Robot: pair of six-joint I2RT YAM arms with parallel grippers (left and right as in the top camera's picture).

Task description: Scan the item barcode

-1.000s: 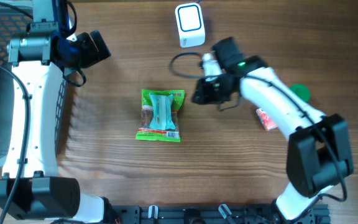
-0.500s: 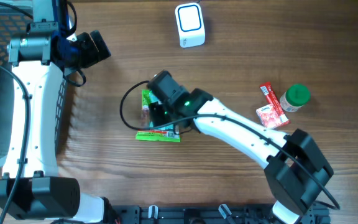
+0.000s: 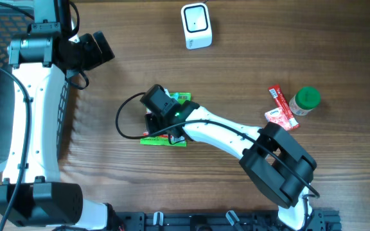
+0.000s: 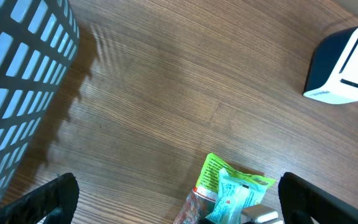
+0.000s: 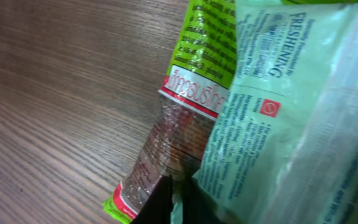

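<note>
Pick-up under way: the right arm's fingers pinch shut on an edge of the teal packet on the green one, which lies flat in the middle of the counter. The left arm's fingers gape empty. Next, likely a reopening of the right arm's fingers.

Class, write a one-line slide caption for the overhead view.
Right hand pinches the teal packet on the green one; the white scanner stands beyond.

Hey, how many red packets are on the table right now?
2. One red packet lies beside the green-capped bottle; the other sits just past its end, nearer the robot's base. The right arm could hide others.
</note>
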